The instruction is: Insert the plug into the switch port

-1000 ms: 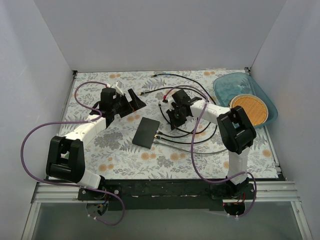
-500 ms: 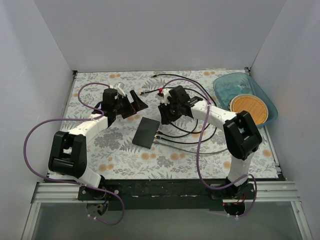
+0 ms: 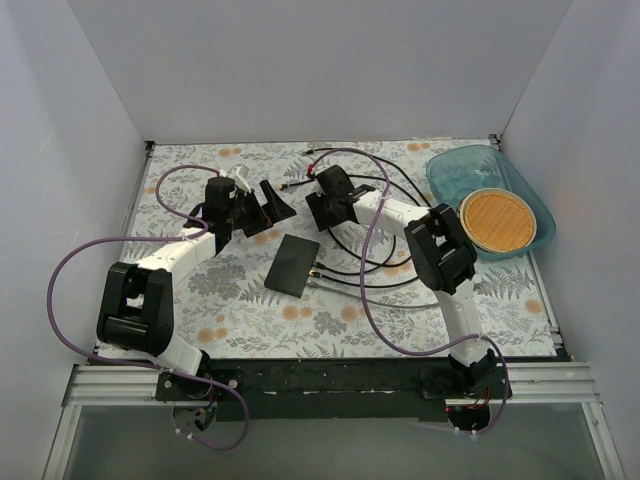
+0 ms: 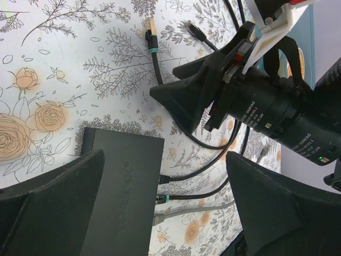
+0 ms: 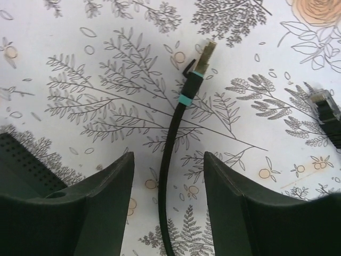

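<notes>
The switch [image 3: 293, 264] is a flat black box on the floral mat, with three cables plugged into its right edge [image 4: 160, 198]. A loose plug [image 5: 204, 56] with a teal band lies flat on the mat at the back [image 3: 285, 186]. Its cable runs between the fingers of my right gripper [image 5: 168, 176], which stands open over it and touches nothing. My left gripper [image 4: 165, 208] is wide open above the switch [image 4: 122, 186], left of the right gripper [image 3: 312, 203], and holds nothing. The left wrist view also shows the plug [image 4: 149, 26].
Several black cables loop across the mat right of the switch. A second loose plug [image 5: 326, 106] lies near the first. A blue tray [image 3: 440, 175] holding an orange round disc [image 3: 498, 220] stands at the back right. White walls enclose the mat.
My right gripper has opened and swung left and back, ending over the loose plug's cable. The left arm shifted slightly at first, then stayed still.
</notes>
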